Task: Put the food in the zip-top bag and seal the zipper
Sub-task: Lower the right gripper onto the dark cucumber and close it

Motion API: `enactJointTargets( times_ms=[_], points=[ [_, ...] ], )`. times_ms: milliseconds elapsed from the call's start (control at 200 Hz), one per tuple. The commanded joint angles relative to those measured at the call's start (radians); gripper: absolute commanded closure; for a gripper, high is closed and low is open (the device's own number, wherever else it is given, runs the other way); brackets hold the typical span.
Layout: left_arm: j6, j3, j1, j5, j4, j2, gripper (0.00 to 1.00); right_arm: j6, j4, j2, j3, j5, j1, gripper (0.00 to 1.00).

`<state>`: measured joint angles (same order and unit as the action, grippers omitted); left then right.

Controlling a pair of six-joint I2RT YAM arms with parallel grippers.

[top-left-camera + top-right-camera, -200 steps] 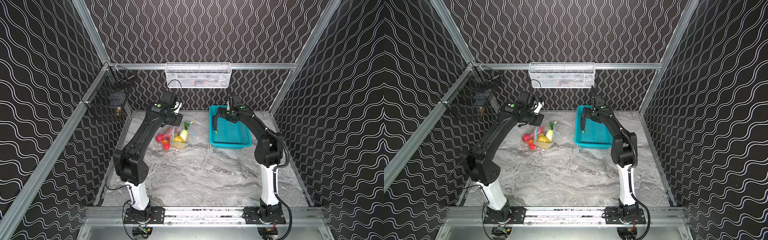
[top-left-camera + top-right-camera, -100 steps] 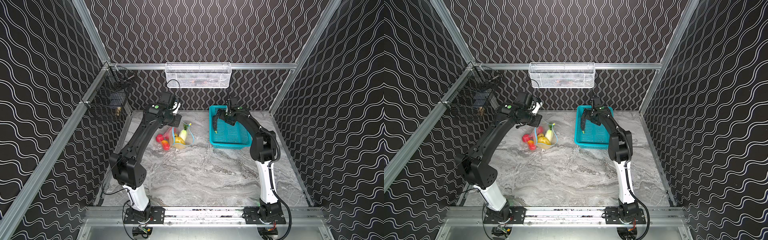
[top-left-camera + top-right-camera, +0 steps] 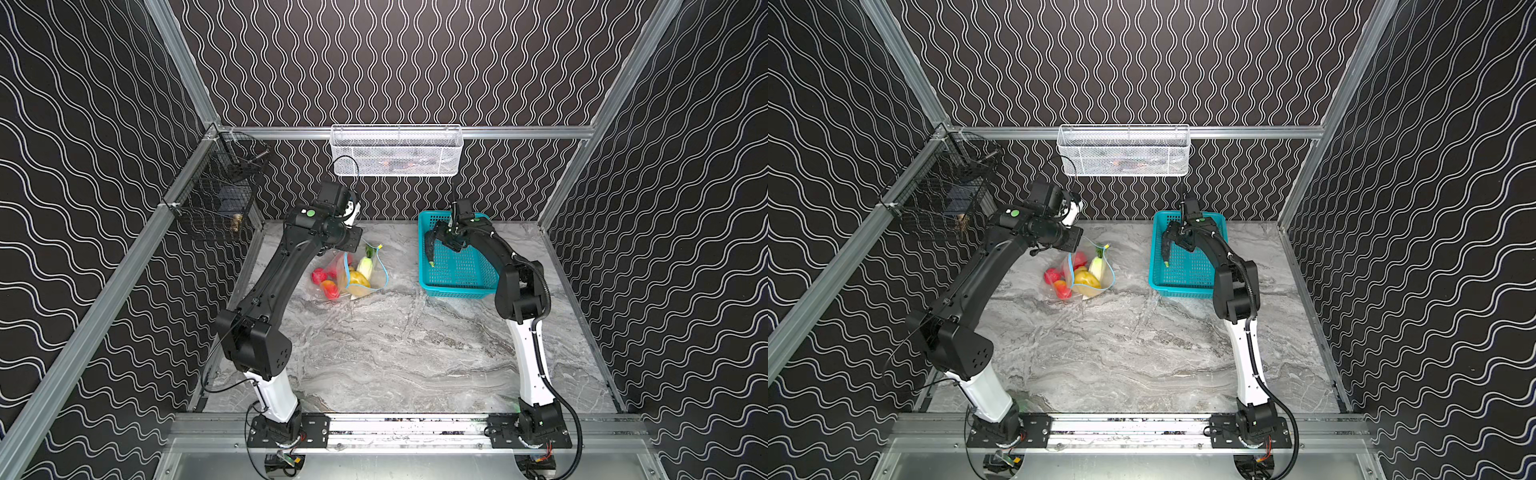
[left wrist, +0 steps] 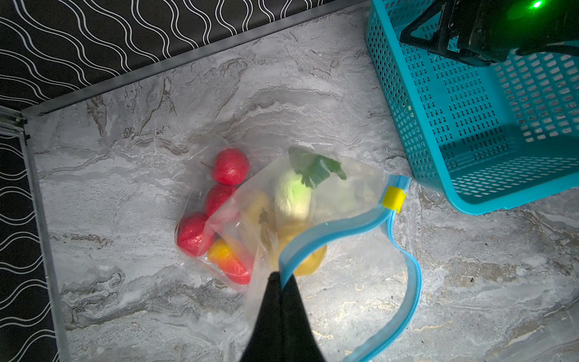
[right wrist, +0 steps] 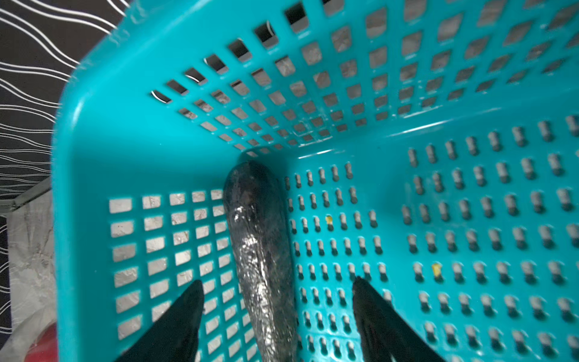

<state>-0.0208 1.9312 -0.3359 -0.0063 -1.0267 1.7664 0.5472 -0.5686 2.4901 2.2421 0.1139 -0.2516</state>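
**Left arm** [image 3: 268,286]: reaches from its base at the bench's near-left corner to the far-left part, with the wrist turned down over the zip-top bag.

**Left gripper** [image 4: 279,278]: fingers are pressed together, pinching the bag's mouth edge at the zipper.

**Zip-top bag** [image 4: 351,194]: clear plastic, resting on the marble bench [image 3: 395,353] in its far-left part, directly beneath the left gripper. The mouth is lifted and gapes toward the basket.

**Zipper** [image 4: 341,224]: light-blue strip, unsealed, curving in a wide loop. The yellow slider [image 4: 393,198] sits at the end away from the fingers.

**Contents seen through the plastic:**
- three red tomatoes [image 4: 231,166]
- orange-yellow piece [image 4: 228,260]
- white-green radish [image 4: 293,197] with a green leaf
- yellow potato [image 4: 308,264]

**Right arm** [image 3: 519,291]: rises from the near-right corner with the elbow high. The forearm stretches toward the far edge and angles down into the teal basket [image 3: 453,291].

**Right gripper** [image 5: 277,290]: fingers are spread, one on either side of the cucumber, with a gap showing on each side. Nothing is gripped.

**Cucumber** [image 5: 260,244]: dark, lying on the basket floor along the wall that faces the bag, with one end in a corner. It lies between the right fingers, well apart from the bag.
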Motion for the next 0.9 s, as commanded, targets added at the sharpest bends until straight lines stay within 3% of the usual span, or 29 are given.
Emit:
enactJointTargets(
  times_ms=[0, 255, 536, 751, 891],
  points=[
    [0.004, 0.01, -0.001, 0.005, 0.007, -0.002, 1.0, 0.016, 0.049, 0.016, 0.024, 0.012, 0.001, 0.27],
    [0.006, 0.006, -0.001, -0.003, 0.008, -0.008, 1.0, 0.047, 0.062, 0.059, 0.06, 0.026, 0.0, 0.37],
    [0.008, 0.006, -0.001, -0.003, 0.01, -0.006, 1.0, 0.068, 0.079, 0.109, 0.09, 0.072, 0.001, 0.39],
    [0.006, 0.003, -0.001, -0.002, 0.012, -0.005, 1.0, 0.057, 0.069, 0.148, 0.124, 0.072, 0.002, 0.47],
    [0.008, -0.003, -0.001, -0.01, 0.014, -0.006, 1.0, 0.063, 0.072, 0.172, 0.136, 0.087, 0.006, 0.58]
  ],
)
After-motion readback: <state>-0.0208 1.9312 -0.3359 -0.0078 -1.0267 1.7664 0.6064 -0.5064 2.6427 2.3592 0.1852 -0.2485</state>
